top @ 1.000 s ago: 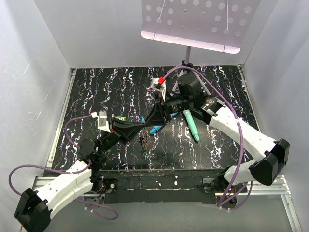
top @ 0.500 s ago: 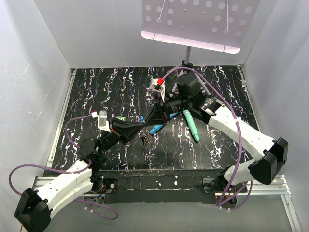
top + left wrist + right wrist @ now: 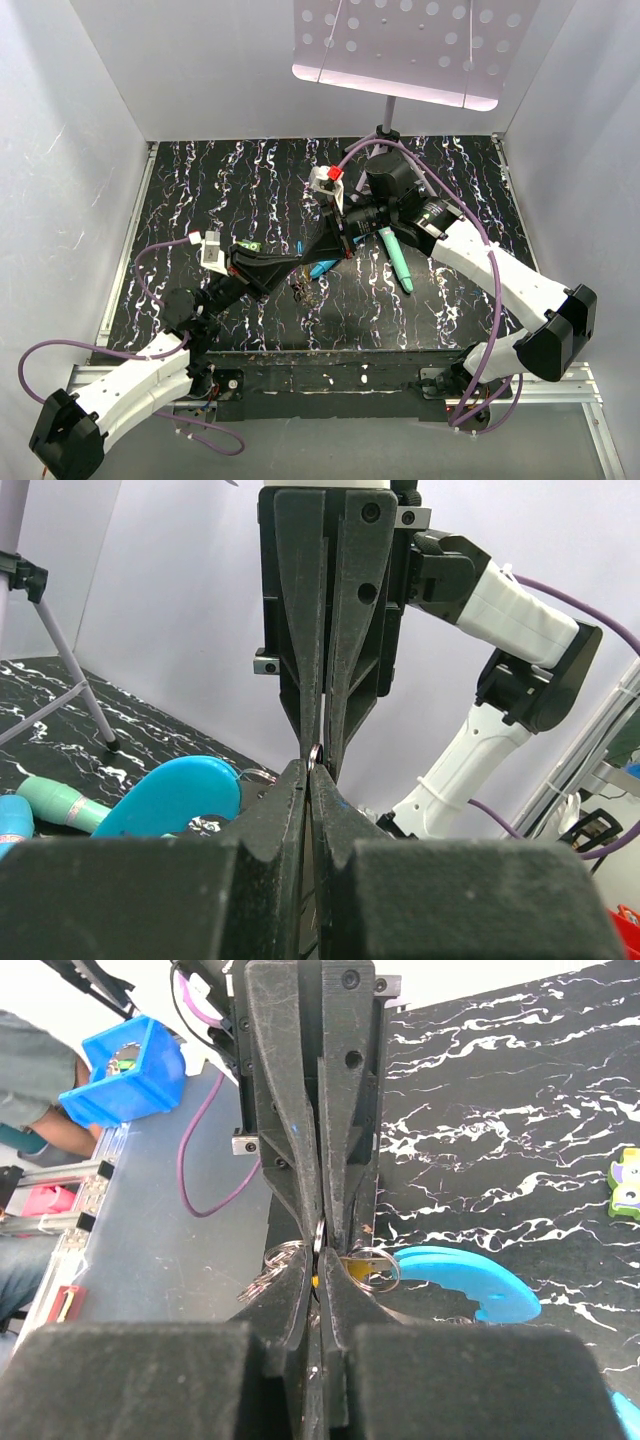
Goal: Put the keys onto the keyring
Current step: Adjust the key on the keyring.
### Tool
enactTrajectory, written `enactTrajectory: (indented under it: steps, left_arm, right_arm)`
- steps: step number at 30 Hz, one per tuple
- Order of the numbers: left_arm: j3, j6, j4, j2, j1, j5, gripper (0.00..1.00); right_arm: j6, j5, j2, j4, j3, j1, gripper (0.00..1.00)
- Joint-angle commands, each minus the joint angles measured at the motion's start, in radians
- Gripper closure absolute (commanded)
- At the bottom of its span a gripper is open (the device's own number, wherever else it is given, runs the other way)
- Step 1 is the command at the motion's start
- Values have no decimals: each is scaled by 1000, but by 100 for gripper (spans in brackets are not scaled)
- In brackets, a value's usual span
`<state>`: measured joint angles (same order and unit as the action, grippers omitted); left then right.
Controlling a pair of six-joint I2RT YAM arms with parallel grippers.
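Currently, both arms meet tip to tip over the middle of the mat (image 3: 200,200). The left gripper (image 3: 310,772) is pressed together. The right gripper (image 3: 320,1272) is likewise closed, and no gap shows between the fingers of either. A thin wire loop (image 3: 316,750) sits exactly where the two sets of tips meet, and each wrist view shows it nipped in the opposing tips. Both appear clamped on that loop.

Keyring (image 3: 460,1282): it is the thin loop at the tips; a separate blue curved item lies at 4 o'clock from the meeting point in the overhead view, just beside the tips. Whether it rests on the mat or hangs cannot be told.

Keys (image 3: 300,290): a small dark bunch sits at 6 o'clock, just below the tips. In the right wrist view further wire rings and a yellow head (image 3: 347,1258) crowd against the tips. Whether these are already threaded on cannot be told.

Loose items: a small green toy figure lies at 9 o'clock beside the left arm, apart from the ring. A teal stick (image 3: 397,262) lies at 3 o'clock and plays no part.

Assessment: the task is partway through. The step in hand looks like working a loop open or feeding a key onto it. The green toy plays no part. The task cannot yet be called complete.
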<state>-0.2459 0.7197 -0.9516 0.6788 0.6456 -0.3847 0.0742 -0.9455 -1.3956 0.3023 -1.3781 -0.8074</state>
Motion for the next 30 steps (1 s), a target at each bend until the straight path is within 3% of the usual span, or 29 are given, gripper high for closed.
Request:
enactTrajectory:
  steps: [1, 12, 15, 19, 25, 30]
  left_arm:
    - [-18, 9, -72, -28, 0, 24, 100]
    - [-21, 23, -79, -25, -1, 1, 100]
    - [-20, 24, -84, -24, -1, -2, 100]
    - [-18, 29, -91, -22, 0, -3, 100]
    - [-16, 34, -58, -41, -1, 0, 100]
    - [-30, 17, 107, -126, -3, -3, 56]
  right_arm:
    - [-17, -111, 12, -17, -21, -12, 90]
    - [-27, -156, 7, -26, -27, -12, 81]
    - [-30, -165, 7, -25, -27, -12, 85]
    - [-28, -168, 3, -25, -32, -12, 99]
    - [-71, -125, -6, 46, -53, -12, 99]
    - [-183, -99, -8, 173, -82, -12, 99]
